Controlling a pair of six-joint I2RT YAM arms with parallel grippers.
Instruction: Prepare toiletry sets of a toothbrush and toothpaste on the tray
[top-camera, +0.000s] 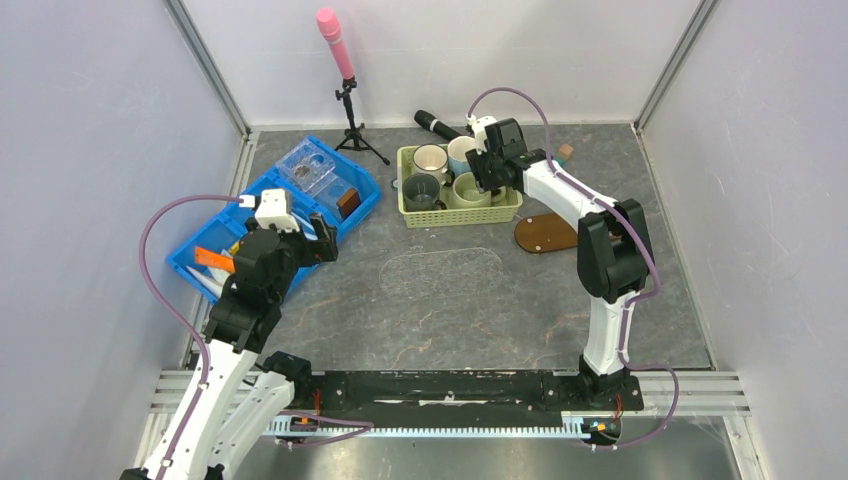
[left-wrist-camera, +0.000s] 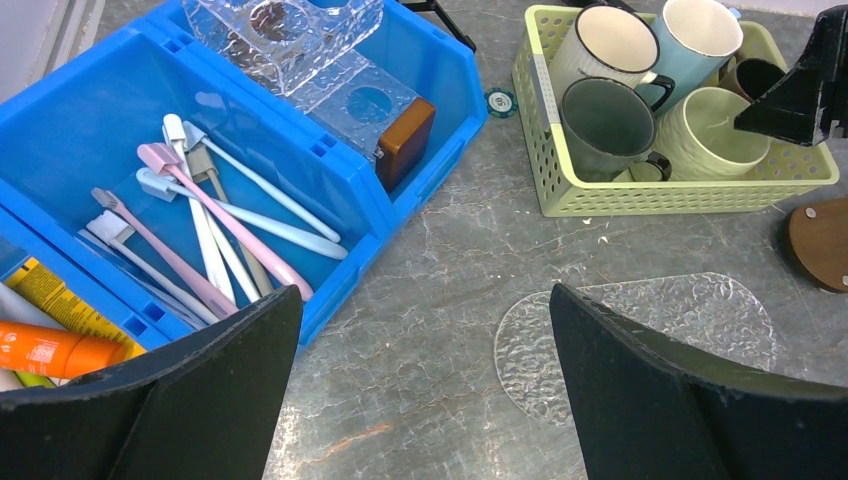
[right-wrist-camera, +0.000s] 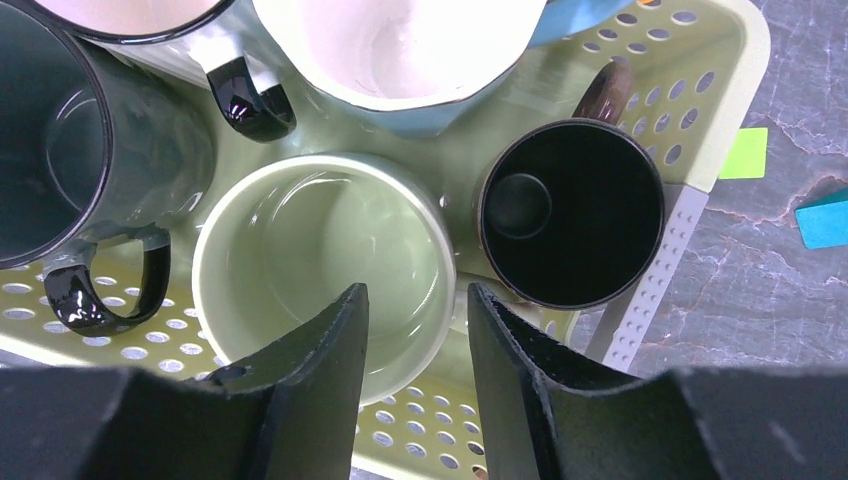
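The left fingers (left-wrist-camera: 200, 400) gape wide and empty, toothbrushes (left-wrist-camera: 215, 215) just ahead for picking. The right fingers (right-wrist-camera: 310, 390), half-closed, straddle the green mug (right-wrist-camera: 300, 250) rim; grip unclear.

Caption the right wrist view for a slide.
Right gripper, jaws apart, poised over the pale green mug beside a black cup in the slotted basket.

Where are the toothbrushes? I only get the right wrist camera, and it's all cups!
Observer: The toothbrushes lie in one compartment of the blue bin, over on the left side of the table.
Operator: And where's the tray they go on?
Observer: The tray lies flat on the table, just right of the green basket.
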